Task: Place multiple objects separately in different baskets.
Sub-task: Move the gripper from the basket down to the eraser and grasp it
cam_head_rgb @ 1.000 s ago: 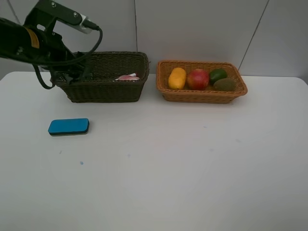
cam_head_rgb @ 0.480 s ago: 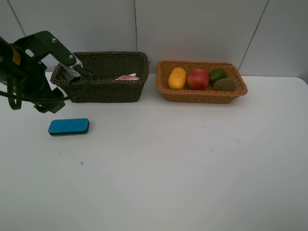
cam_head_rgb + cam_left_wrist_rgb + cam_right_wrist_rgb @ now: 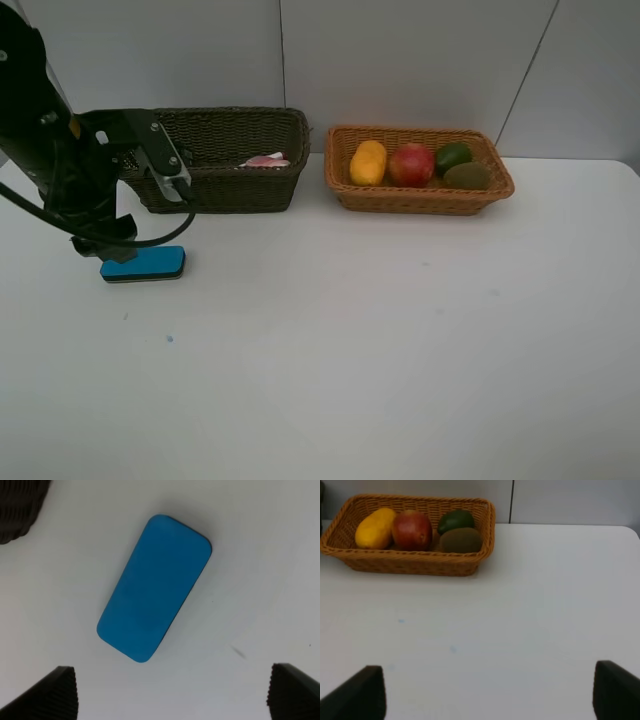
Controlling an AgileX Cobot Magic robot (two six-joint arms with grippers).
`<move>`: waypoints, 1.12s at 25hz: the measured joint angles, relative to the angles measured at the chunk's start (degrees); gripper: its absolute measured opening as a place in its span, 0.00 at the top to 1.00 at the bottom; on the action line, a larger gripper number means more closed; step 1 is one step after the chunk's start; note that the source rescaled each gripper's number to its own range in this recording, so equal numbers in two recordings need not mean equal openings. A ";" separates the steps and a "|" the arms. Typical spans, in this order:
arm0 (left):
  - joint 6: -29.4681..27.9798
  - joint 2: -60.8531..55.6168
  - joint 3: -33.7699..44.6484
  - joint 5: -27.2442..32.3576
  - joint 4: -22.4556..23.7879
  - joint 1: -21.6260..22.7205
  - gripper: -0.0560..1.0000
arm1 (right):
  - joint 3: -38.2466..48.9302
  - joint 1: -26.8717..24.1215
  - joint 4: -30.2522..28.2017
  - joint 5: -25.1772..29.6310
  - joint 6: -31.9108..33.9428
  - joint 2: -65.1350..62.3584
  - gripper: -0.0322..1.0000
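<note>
Left gripper: my left gripper [image 3: 170, 692] hangs with jaws spread wide and nothing held; both dark fingertips frame the lower edge of the wrist view.
Eraser: the flat blue rounded-rectangle eraser [image 3: 154, 587] lies on the white table [image 3: 350, 340] just ahead of the open jaws, between the two fingers' lines, skewed to them.
Eraser risk: I judge the skew is the hazard; closing across a diagonal could twist the eraser or squirt it out sideways. It is thin, so a shallow descent may skim over it and a deep one may jam the tips on the table.
Dark basket: the deep olive-brown woven wicker basket [image 3: 225, 160] stands beyond the left gripper, near it; something pink and white [image 3: 265, 160] lies inside. A low carry could clip its near wall.
Tan basket: the shallow orange-tan wicker basket [image 3: 410, 562] holds the yellow-orange mango [image 3: 375, 528], red apple-like fruit [image 3: 412, 530], green lime [image 3: 456, 521] and brown kiwi [image 3: 460, 540], well ahead of my right gripper [image 3: 490, 692].
Right gripper: jaws wide apart, empty, nothing near them.
</note>
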 joint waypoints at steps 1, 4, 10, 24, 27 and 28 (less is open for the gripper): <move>1.21 1.38 -1.13 0.40 -0.33 0.00 0.00 | 0.00 0.00 0.00 0.00 0.00 0.00 0.00; 4.86 4.77 -3.75 1.10 -1.25 0.00 0.00 | 0.00 0.00 0.00 0.00 0.00 0.00 0.00; 10.85 11.14 -8.48 1.27 -2.39 0.15 0.00 | 0.00 0.00 0.00 0.00 0.00 0.00 0.00; 26.05 20.69 -12.47 -0.32 -12.30 7.58 0.00 | 0.00 0.00 0.00 0.00 0.00 0.00 0.00; 26.70 22.49 -12.68 -0.38 -12.82 7.84 0.00 | 0.00 0.00 0.00 0.00 0.00 0.00 0.00; 26.86 22.91 -12.74 -0.38 -12.47 7.84 0.00 | 0.00 0.00 0.00 0.00 0.00 0.00 0.00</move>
